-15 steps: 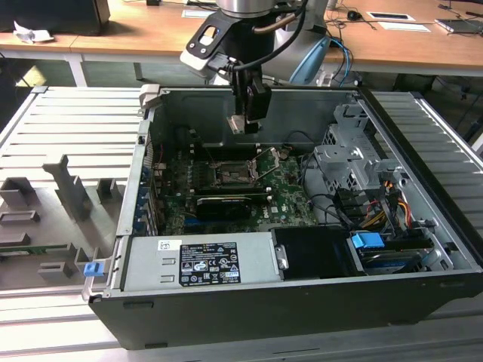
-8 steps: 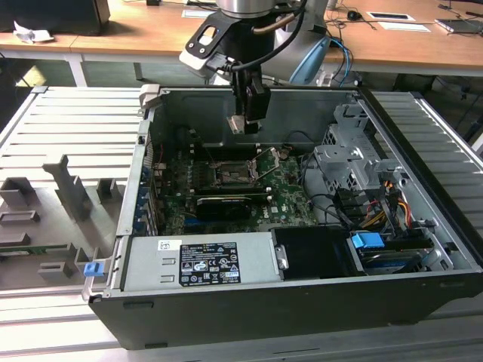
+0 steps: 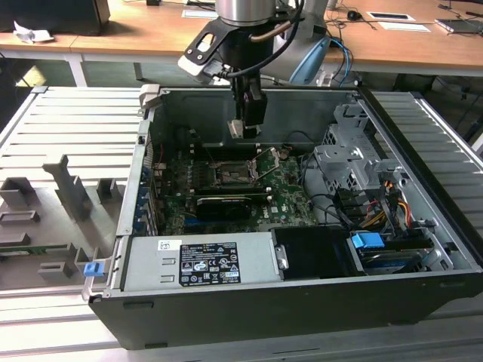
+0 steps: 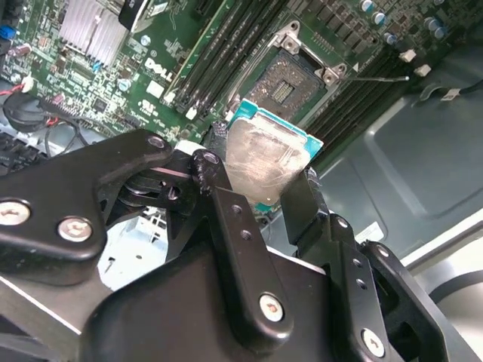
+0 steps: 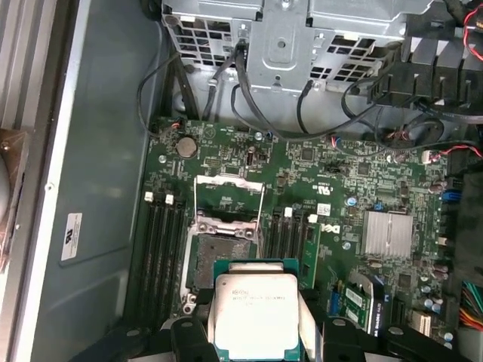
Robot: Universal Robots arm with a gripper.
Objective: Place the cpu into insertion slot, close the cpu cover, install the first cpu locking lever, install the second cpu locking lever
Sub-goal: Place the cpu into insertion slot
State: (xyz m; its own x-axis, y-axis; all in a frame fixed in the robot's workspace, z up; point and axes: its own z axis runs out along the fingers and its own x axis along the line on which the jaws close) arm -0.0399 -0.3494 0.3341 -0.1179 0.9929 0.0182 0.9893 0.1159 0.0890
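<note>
The first step is under way and not finished. The pincer [image 3: 246,127] is clamped on the chip [image 5: 255,313], its two black fingers [image 4: 302,197] pressing opposite edges, with the pale metal face turned up toward the wrist. In both wrist views the chip hangs in the air, clear of the green board [image 5: 339,170] beneath it. The socket [image 5: 219,260] lies below the pincer and slightly beyond its fingertips, with its dark centre bare. The cover [image 5: 229,180] appears to be swung up on the socket's far side, so seating the chip, closing the cover and both locking steps all seem left to do. The arm [image 3: 241,11] reaches down from above into the open computer case [image 3: 302,302]. Its wrist points almost straight down, and the pincer hovers well above the board, roughly over the socket.
</note>
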